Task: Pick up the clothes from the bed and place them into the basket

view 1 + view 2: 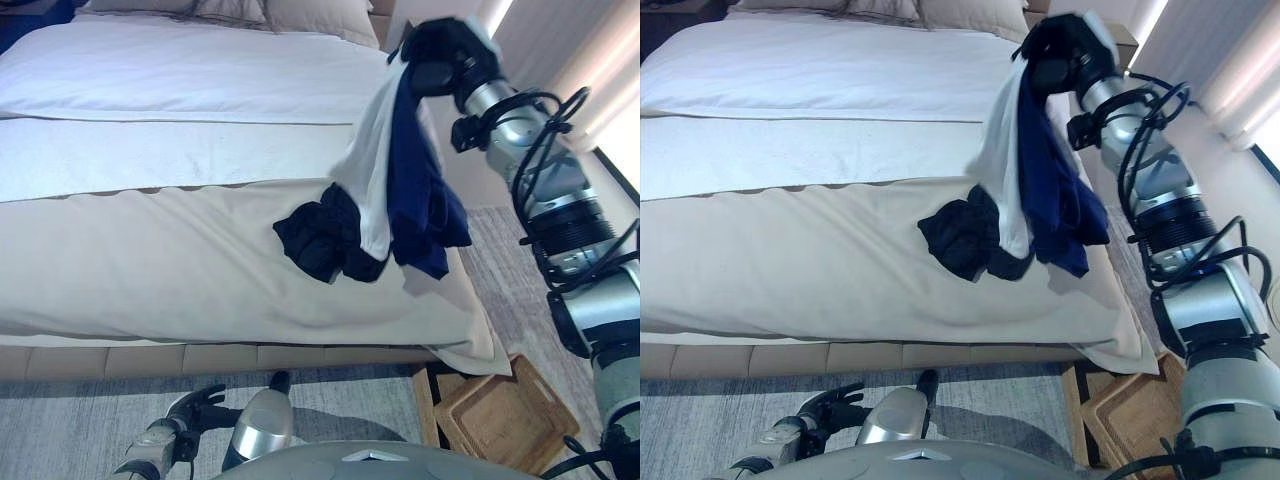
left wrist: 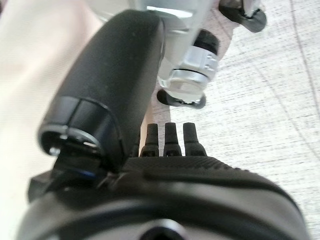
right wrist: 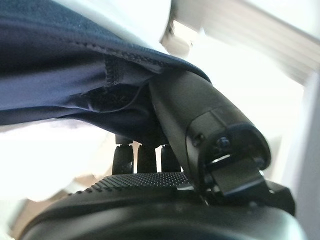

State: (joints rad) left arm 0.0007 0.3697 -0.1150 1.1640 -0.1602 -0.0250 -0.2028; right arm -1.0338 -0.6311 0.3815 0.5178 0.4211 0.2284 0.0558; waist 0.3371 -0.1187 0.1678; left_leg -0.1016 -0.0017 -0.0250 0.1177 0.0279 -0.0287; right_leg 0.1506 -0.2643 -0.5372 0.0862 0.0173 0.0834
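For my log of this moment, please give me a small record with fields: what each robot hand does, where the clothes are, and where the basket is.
right robot hand: raised over the bed, shut on the navy and white garment
garment: hanging, lower end at the dark clothes pile
pile: on the beige bed cover, near the bed's right edge
left robot hand: low by the floor, empty
basket: on a low wooden stand, by the bed corner

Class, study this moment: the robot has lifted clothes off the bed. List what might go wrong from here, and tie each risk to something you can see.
1. The right hand pinches only the top of the white and navy garments; they may slip free.
2. The crumpled dark garment lies on the beige bedspread against the hanging ones; it may drag off or be left behind.
3. The woven basket sits low beside the bed; a release could miss it.
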